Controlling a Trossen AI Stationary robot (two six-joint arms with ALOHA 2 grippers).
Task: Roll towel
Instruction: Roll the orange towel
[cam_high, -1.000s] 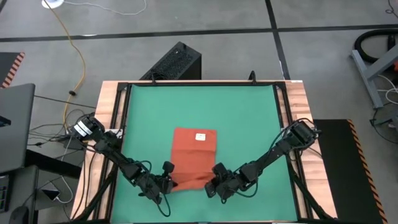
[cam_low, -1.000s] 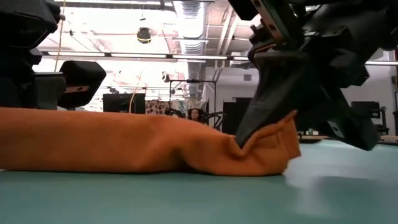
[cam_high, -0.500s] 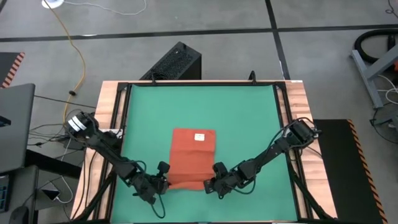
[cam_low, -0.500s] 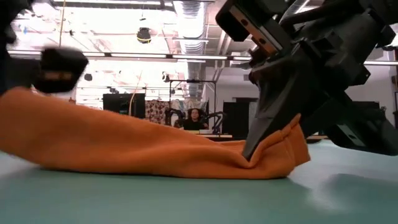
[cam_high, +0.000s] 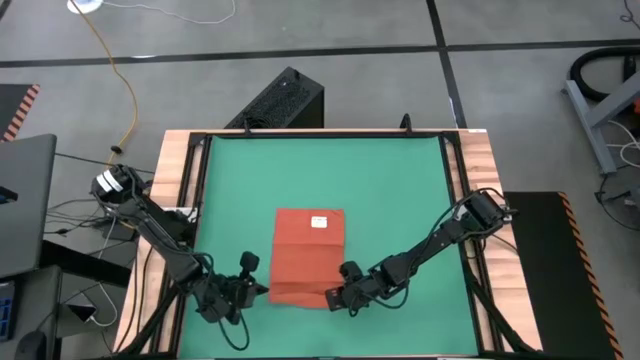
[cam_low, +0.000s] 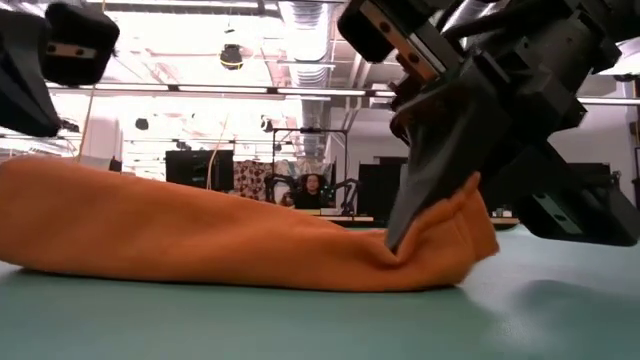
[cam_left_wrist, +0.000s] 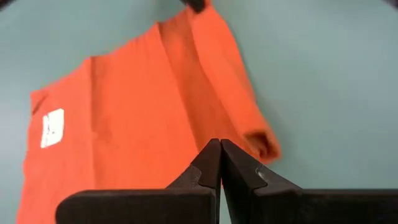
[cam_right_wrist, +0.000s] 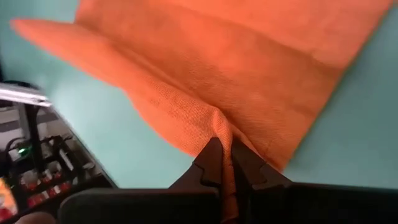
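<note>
The orange-red towel (cam_high: 310, 252) lies spread on the green mat (cam_high: 400, 180), its white tag (cam_high: 320, 221) near the far edge. A bunched strip runs along its near edge (cam_left_wrist: 205, 93). My right gripper (cam_high: 334, 296) is shut on the towel's near right corner. My left gripper (cam_high: 250, 287) is shut and empty. It sits just left of the towel's near left corner and is raised above the cloth in the low view (cam_low: 40, 70). My right gripper pinches a raised fold of the towel at its near right corner (cam_right_wrist: 219, 124) between its two fingers. The fingers slant down from the table's right side. The pinched corner stands up in a small peak (cam_low: 455, 215). The rest of the towel lies on the mat.
The mat is framed by dark rails and wooden table borders (cam_high: 175, 170). Bare mat lies on the far side of the towel and to both sides. A black box (cam_high: 285, 100) stands on the floor beyond the far edge.
My left gripper has come away from the towel's near left corner, going toward the table's left edge and up. The towel's near left end, lifted half a second ago, lies on the mat again. My right gripper has kept its pinch on the near right corner.
</note>
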